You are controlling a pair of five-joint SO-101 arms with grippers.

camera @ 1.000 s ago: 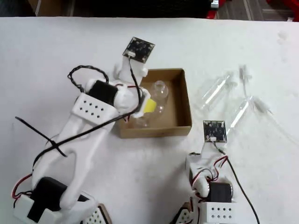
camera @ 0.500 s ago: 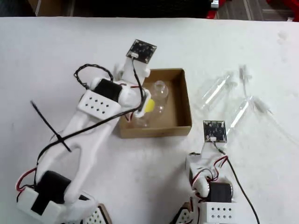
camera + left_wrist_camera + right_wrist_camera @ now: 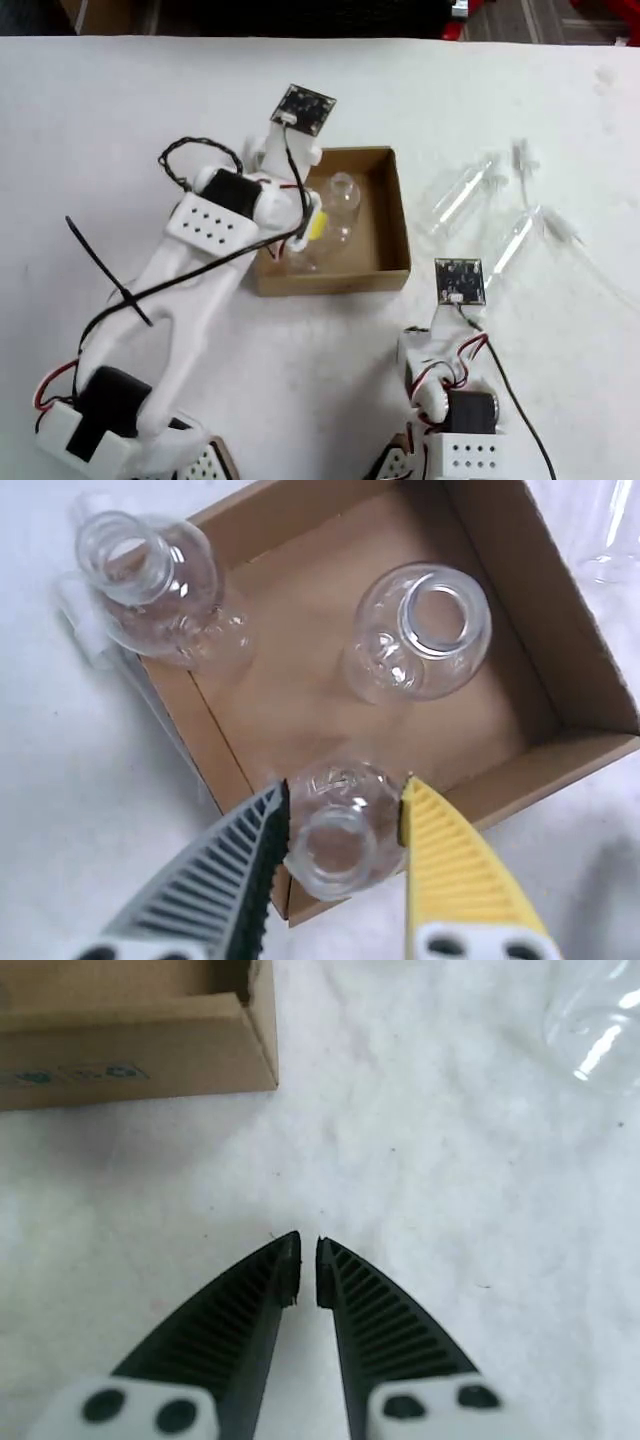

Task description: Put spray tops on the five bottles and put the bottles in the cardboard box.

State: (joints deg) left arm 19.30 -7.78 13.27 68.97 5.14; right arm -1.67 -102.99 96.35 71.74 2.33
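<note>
Left arm (image 3: 190,270) had edged forward over the brown cardboard box (image 3: 397,215), left fingers (image 3: 440,860), ribbed grey and yellow, clamped on a clear open-necked bottle (image 3: 335,845) at a box wall, right fingers (image 3: 375,1310) nearly touching above the fuzzy white bench (image 3: 450,1160), high view added two slim bottles (image 3: 460,195) (image 3: 512,243) lying beside the box.

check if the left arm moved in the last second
Yes: the left arm shifted slightly toward the cardboard box, bottle in its fingers.
</note>
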